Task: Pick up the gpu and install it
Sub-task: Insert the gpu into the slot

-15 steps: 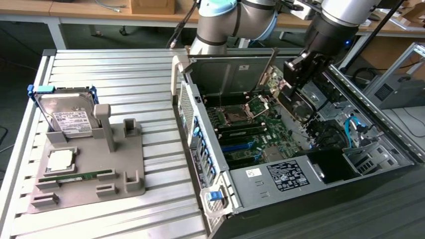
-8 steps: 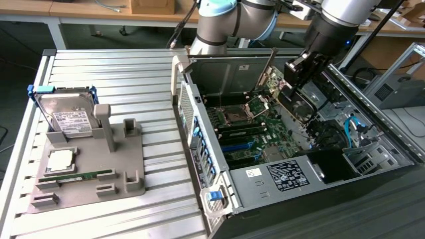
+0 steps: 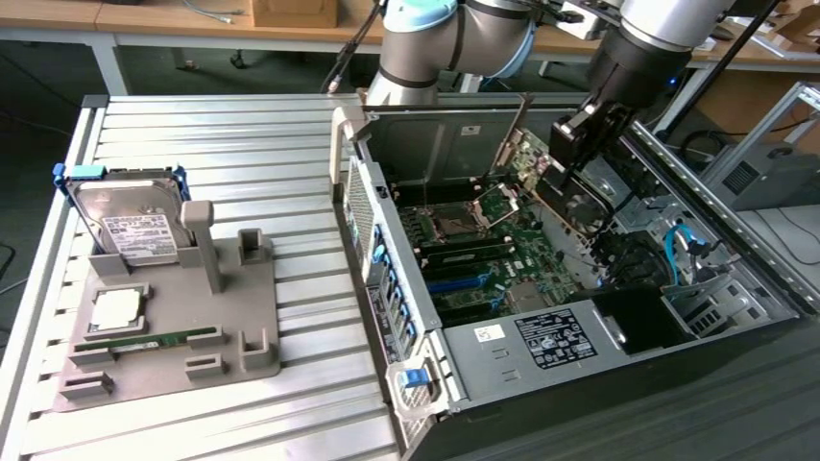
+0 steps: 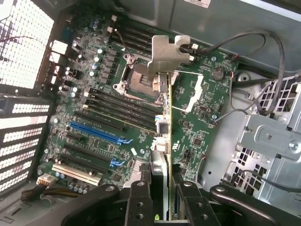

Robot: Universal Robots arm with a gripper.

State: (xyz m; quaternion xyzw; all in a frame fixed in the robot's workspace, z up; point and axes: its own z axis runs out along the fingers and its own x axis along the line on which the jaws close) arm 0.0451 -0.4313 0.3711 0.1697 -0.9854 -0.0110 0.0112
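Note:
My gripper (image 4: 164,209) is shut on the gpu (image 4: 165,101), which I see edge-on between the two black fingers (image 4: 141,202). Its silver end bracket (image 4: 167,54) points away from the wrist. The card hangs above the green motherboard (image 4: 94,108) inside the open computer case, apart from the slots. In the exterior view the gripper (image 3: 573,158) reaches down into the case (image 3: 513,375) from the far right, with the gpu (image 3: 554,187) held tilted over the board.
Blue and black expansion slots (image 4: 101,133) and the bare processor socket (image 4: 138,75) lie under the card. Cables (image 4: 263,52) and a drive cage (image 4: 273,136) crowd one side. On a grey holder (image 3: 167,336) at the exterior view's left are a hard drive (image 3: 129,226), a processor chip (image 3: 115,307) and a memory stick (image 3: 148,338).

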